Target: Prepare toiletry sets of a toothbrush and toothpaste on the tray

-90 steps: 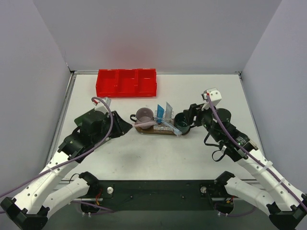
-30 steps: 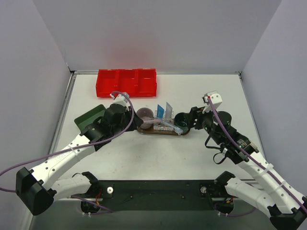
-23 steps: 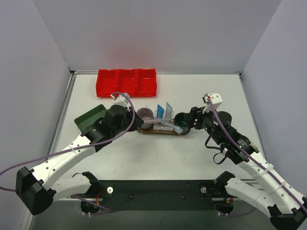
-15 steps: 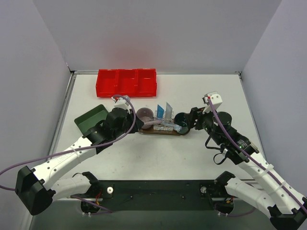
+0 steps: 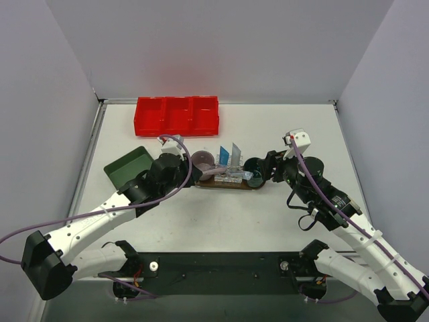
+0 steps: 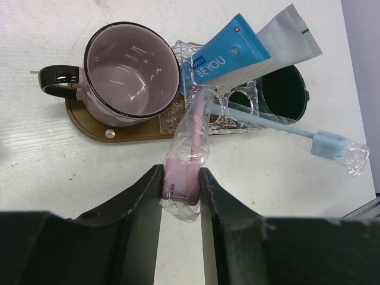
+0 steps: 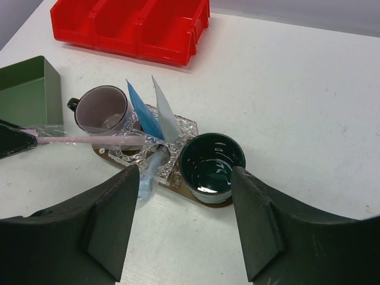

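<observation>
Far left, the green box (image 5: 127,168) sits aside, unused, with the red bin (image 5: 177,115) behind it. My left gripper (image 6: 181,175) is pinching the head of the wrapped pink toothbrush (image 6: 195,124), gripped at that end so the handle can reach in over the tray (image 6: 89,123). I can't tell whether its tip is touching down. On the tray's left end is the pink mug (image 6: 132,74), and in the middle is the glass dish (image 7: 187,126). It props up the blue toothpaste (image 6: 228,53) and the white toothpaste (image 6: 285,35), both leaning. The blue toothbrush (image 6: 267,122) lies across the dish, head overhanging. The green cup (image 7: 212,166) takes the right end, and my right gripper (image 7: 183,172) hangs partly open beside it, holding nothing. Count: two brushes, two tubes, two cups, one dish, one tray.
</observation>
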Tool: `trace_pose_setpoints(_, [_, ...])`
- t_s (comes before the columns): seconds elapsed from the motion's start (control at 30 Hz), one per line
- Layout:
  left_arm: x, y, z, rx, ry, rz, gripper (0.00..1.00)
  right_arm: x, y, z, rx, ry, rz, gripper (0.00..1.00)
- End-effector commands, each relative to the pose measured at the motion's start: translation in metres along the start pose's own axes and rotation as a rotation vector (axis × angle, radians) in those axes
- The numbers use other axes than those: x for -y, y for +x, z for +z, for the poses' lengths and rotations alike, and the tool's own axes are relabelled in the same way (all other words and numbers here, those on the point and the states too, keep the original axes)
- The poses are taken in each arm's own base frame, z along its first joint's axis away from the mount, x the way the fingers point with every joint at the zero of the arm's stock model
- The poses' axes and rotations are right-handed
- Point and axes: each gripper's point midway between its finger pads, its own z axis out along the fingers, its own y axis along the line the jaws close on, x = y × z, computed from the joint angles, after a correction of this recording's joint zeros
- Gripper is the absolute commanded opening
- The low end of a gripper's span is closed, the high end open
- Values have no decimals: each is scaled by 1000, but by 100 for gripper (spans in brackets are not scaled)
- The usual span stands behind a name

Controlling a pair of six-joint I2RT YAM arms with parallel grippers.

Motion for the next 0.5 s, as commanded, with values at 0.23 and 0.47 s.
trace_pose_setpoints(0.23, [3, -2, 13, 26, -15, 7, 0, 2, -3, 0, 23, 8, 4, 58])
trace_pose_setpoints(0.47, [2, 5, 18, -4, -32, 14, 0, 2, -3, 0, 22, 9, 4, 59])
